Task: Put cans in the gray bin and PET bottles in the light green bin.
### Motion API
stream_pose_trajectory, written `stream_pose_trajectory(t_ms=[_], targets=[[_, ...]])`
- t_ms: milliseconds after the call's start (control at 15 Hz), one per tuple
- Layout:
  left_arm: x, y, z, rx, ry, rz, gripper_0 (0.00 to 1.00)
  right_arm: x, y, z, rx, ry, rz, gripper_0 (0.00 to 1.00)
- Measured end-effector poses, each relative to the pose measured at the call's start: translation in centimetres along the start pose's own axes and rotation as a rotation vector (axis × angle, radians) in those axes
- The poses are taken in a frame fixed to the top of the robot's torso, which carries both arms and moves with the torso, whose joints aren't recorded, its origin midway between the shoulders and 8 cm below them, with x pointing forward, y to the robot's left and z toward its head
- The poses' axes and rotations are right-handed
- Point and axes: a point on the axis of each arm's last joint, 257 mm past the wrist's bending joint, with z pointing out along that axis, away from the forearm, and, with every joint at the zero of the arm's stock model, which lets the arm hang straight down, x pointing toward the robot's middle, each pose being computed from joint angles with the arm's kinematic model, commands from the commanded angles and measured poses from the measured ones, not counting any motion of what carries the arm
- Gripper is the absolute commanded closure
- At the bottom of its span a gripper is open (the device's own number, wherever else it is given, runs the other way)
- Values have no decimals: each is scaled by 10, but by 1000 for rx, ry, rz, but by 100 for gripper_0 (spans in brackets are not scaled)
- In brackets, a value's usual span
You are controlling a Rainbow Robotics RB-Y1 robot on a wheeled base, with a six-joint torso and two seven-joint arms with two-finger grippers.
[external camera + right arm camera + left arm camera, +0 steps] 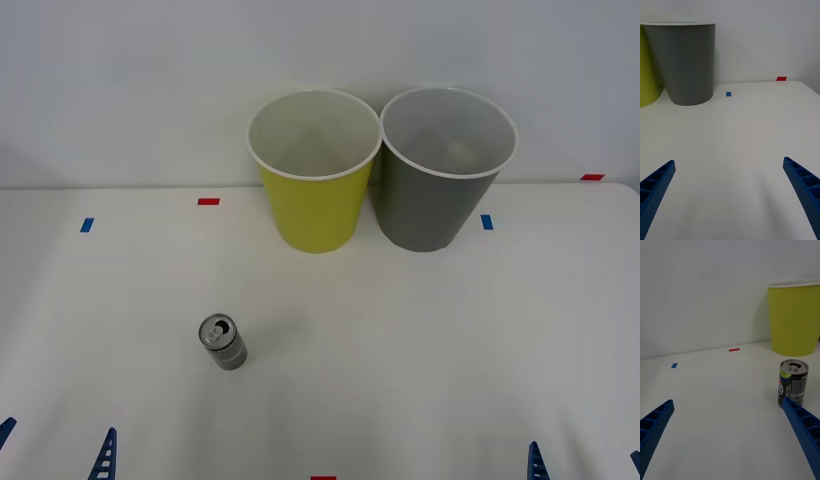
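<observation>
Beside can [223, 342], bare table [450, 340].

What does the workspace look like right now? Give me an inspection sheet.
Surface: white table, with small red and blue tape marks.
Job's things: one can upright on the robot's left side, apart from both bins; green bin and gray bin upright side by side at the far edge, gray on the robot's right. No bottles seen.
Clutter: nothing seen.
Grippers: left gripper open, raised at the near edge, the can just ahead of it; right gripper open, at the near edge, holding nothing.
Cables: nothing seen.
Surroundings: plain white wall.
</observation>
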Motion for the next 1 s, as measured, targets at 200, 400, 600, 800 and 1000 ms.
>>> stream_pose_trajectory(t_ms=[200,400,600,800,1000], targets=[[0,0,0,0,0,0,0,0,0,0,0,0,0,0],[0,0,0,0,0,0,0,0,0,0,0,0,0,0],[0,0,0,0,0,0,0,0,0,0,0,0,0,0],[0,0,0,0,0,0,0,0,0,0,0,0,0,0],[15,-2,-1,10,16,-8,0,0,0,0,0,0,0,0]])
